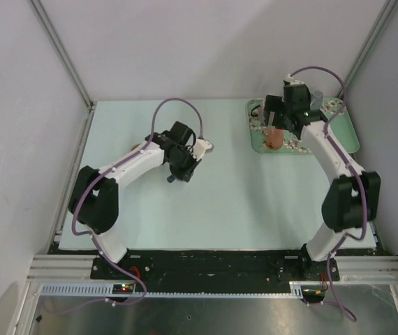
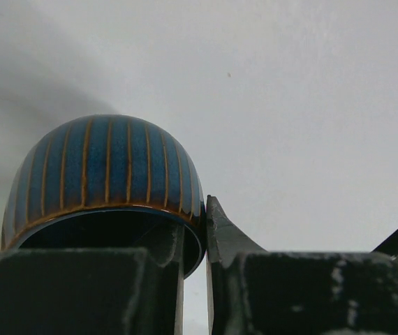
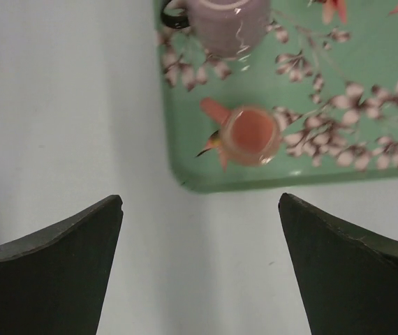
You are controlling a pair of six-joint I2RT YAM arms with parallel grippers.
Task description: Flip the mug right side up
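Note:
A blue mug (image 2: 105, 164) with thin orange stripes fills the left wrist view, its dark opening facing the camera. My left gripper (image 2: 197, 234) is shut on its rim, with one finger inside the mouth and one outside. In the top view the left gripper (image 1: 178, 166) is over the middle left of the table, and only a bit of the mug (image 1: 171, 179) shows under it. My right gripper (image 3: 200, 202) is open and empty, hovering above the table just off the near edge of a green tray (image 3: 206, 178); it also shows in the top view (image 1: 277, 117).
The green floral tray (image 1: 349, 129) lies at the back right. On it stand an upright pink mug (image 3: 250, 134), also seen in the top view (image 1: 274, 137), and a lilac mug (image 3: 227, 24). A tan object (image 1: 208, 146) is partly hidden under the left arm.

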